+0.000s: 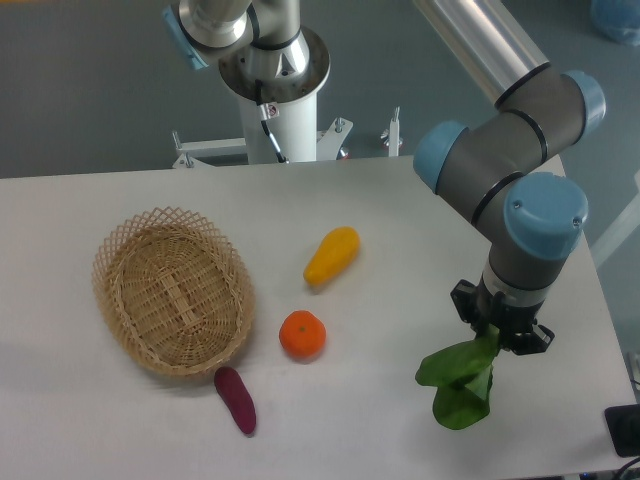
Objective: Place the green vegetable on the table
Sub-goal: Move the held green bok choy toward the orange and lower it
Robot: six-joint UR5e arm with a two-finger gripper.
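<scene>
Two-finger tool [496, 338] clamped on floppy dark-green leafy vegetable [459, 380]; leaves hang below tool, long axis slanting down-left, tips near flat white counter [380, 420].

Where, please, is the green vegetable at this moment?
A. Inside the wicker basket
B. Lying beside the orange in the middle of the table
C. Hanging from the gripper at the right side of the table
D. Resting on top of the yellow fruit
C: the green vegetable droops from the gripper over the right part of the table, far from the basket, the orange and the yellow fruit.
</scene>
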